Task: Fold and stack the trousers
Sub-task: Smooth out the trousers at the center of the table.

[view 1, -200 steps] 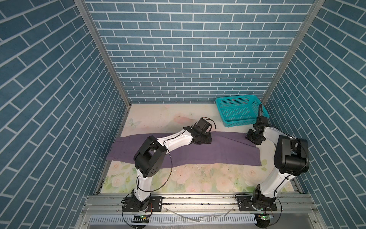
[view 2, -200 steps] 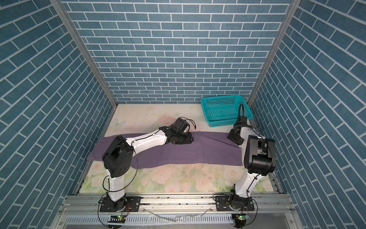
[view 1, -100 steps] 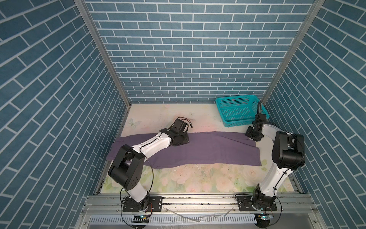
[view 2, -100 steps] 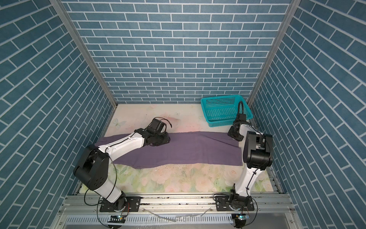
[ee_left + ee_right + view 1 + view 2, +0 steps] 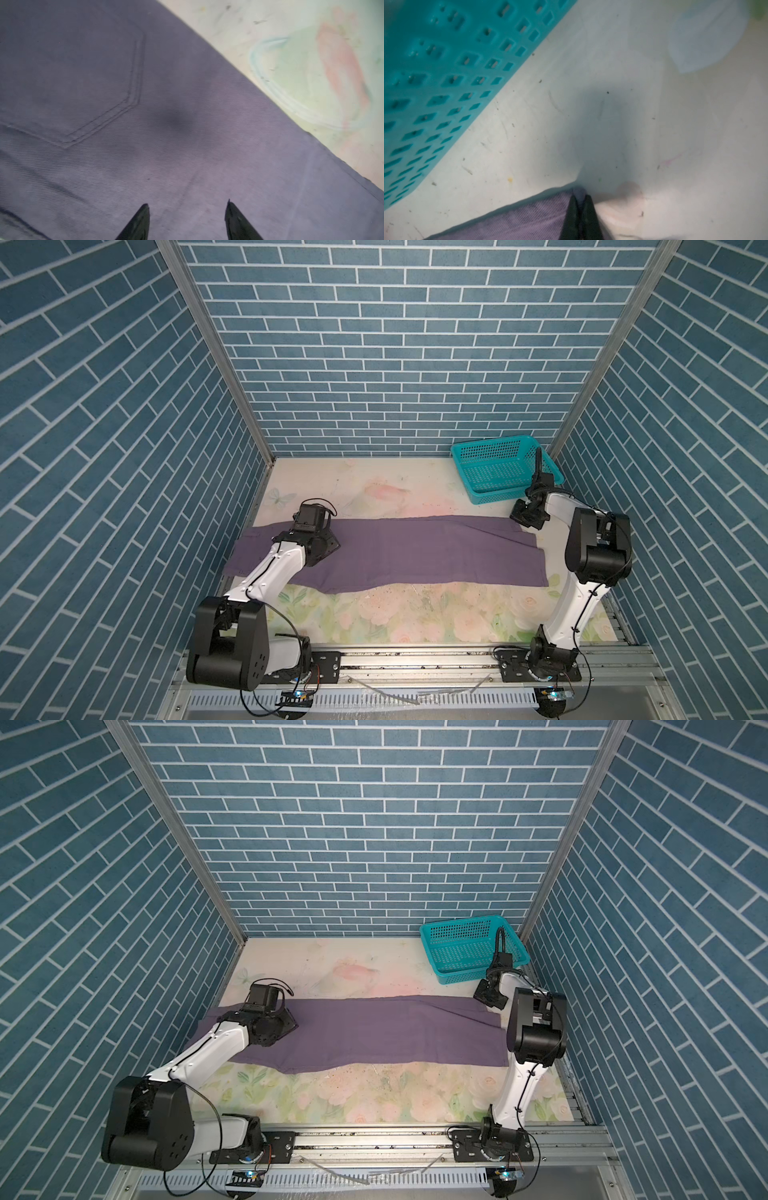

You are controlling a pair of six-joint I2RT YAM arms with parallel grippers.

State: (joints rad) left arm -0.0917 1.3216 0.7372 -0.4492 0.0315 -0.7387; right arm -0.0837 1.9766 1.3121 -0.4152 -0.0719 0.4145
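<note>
A pair of purple trousers [image 5: 415, 551] lies flat in a long strip across the middle of a flower-printed table [image 5: 415, 622], reaching from its left edge almost to its right edge. The cloth lies where it lay a second ago.

The left gripper [image 5: 187, 207] has slid along the trousers. A second ago it was above their middle, by the far edge of the cloth; now it is near their left end. Its two dark fingers [image 5: 141, 220] are set moderately apart just above the fabric and hold nothing; whether the tips touch the cloth cannot be told. In the left wrist view a stitched pocket seam [image 5: 133, 91] shows ahead of them.

The right gripper [image 5: 580, 197] stays at the far right corner of the trousers, just beside a teal basket [image 5: 498, 495] that stands in the table's far right corner. A second ago its jaws were partly apart; now they are pinched together on that corner of the cloth, and a small tuft of purple fabric pokes out past the tips.
</note>
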